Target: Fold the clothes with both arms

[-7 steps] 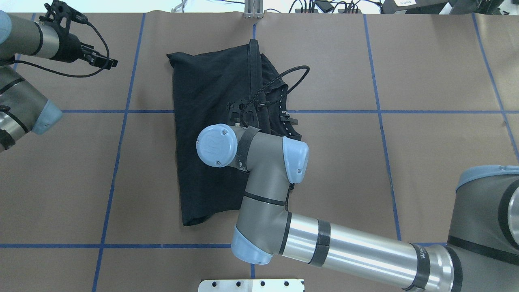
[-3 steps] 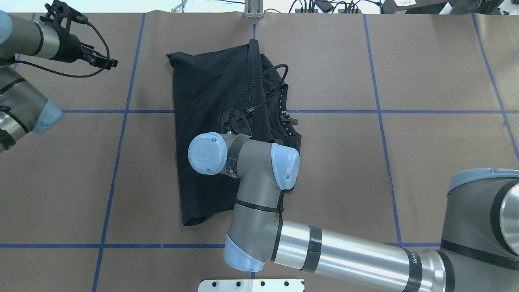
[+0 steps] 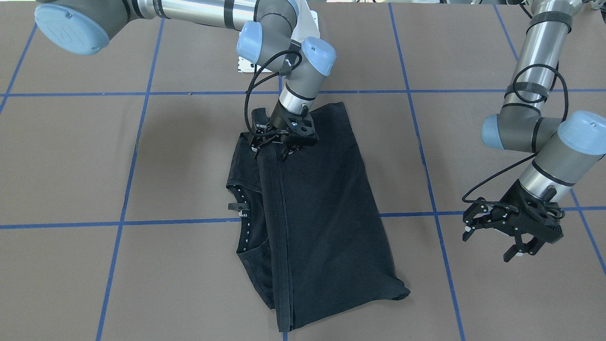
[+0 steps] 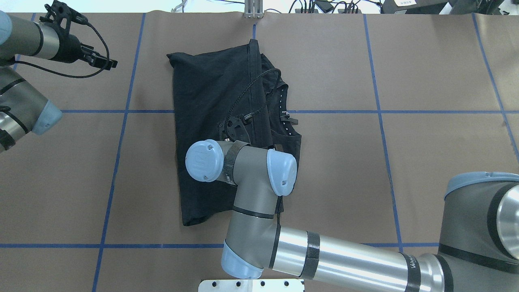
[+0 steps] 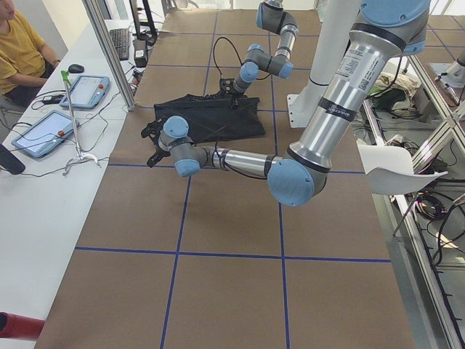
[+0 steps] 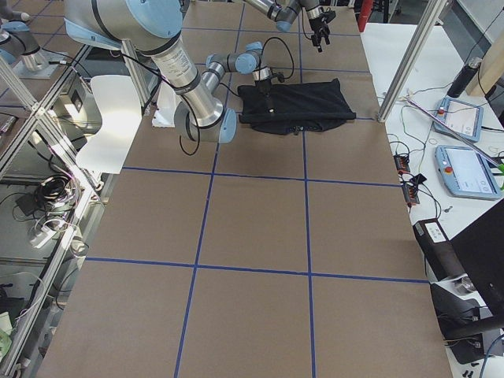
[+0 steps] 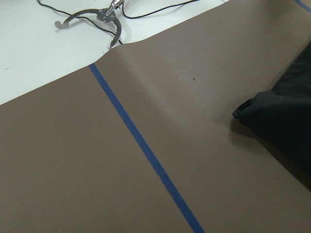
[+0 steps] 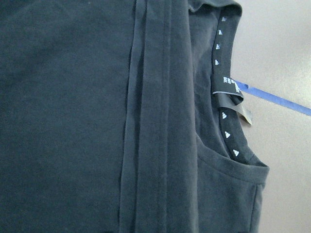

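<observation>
The clothes are one black T-shirt point(image 3: 326, 213), folded lengthwise and lying flat on the brown table, also in the overhead view point(image 4: 206, 93). Its collar point(image 8: 226, 116), with small white marks and a tag, is exposed along one long side. My right gripper point(image 3: 272, 152) hovers open just above the shirt's end nearest the robot base, over the folded hem strip, holding nothing. In the overhead view the right gripper point(image 4: 235, 127) is mostly hidden by its own wrist. My left gripper point(image 3: 492, 239) hangs open and empty over bare table, well clear of the shirt; a shirt corner point(image 7: 286, 121) shows in its wrist view.
Blue tape lines point(image 4: 121, 111) grid the brown table. A white base plate point(image 4: 251, 285) sits at the robot's edge. A person in a yellow shirt point(image 5: 18, 51) sits at a side table with tablets point(image 5: 83, 91). Cables point(image 4: 324, 6) lie beyond the far edge.
The right arm's wrist and gripper have drawn back toward the robot base and slightly left over the shirt. The left arm and the shirt have not moved.
</observation>
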You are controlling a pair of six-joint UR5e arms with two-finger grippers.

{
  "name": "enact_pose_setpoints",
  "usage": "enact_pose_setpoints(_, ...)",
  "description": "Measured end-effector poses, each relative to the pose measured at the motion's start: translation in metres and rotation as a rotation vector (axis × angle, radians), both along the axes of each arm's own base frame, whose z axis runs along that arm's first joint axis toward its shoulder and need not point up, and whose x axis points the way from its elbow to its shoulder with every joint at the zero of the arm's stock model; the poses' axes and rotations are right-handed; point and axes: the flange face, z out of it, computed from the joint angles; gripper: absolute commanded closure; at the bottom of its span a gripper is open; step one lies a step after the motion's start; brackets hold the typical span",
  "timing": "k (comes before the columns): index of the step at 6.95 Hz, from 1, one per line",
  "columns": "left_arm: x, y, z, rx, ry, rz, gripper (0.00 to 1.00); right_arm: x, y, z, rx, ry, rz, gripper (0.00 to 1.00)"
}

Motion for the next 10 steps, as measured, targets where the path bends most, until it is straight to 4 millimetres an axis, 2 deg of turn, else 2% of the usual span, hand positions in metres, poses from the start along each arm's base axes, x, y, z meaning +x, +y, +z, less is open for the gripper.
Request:
enact_pose_setpoints(1, 0.0, 0.0, 0.001, -0.001, -0.001, 0.0, 0.0, 0.0, 0.003, 0.0, 0.003, 0.021, -0.025, 0.2)
enact_pose_setpoints(4, -0.001, 0.002, 0.005, -0.005, -0.003, 0.0, 0.0, 0.001, 0.007, 0.009, 0.009, 0.059, -0.068, 0.44)
enact_pose_setpoints(6, -0.002, 0.003, 0.006, -0.005, -0.004, 0.0, 0.0, 0.01, 0.009, 0.01, 0.025, 0.082, -0.116, 0.45)
enact_pose_setpoints(7, -0.002, 0.003, 0.006, -0.005, -0.004, 0.001, 0.0, 0.033, 0.012, 0.02, 0.042, 0.087, -0.149, 0.45)
enact_pose_setpoints(9, -0.002, 0.003, 0.006, -0.004, -0.003, 0.0, 0.0, 0.098, 0.023, 0.072, 0.064, 0.101, -0.186, 0.45)
enact_pose_setpoints(10, -0.002, 0.003, 0.006, -0.005, -0.003, 0.0, 0.0, 0.116, 0.027, 0.09, 0.064, 0.11, -0.189, 0.45)
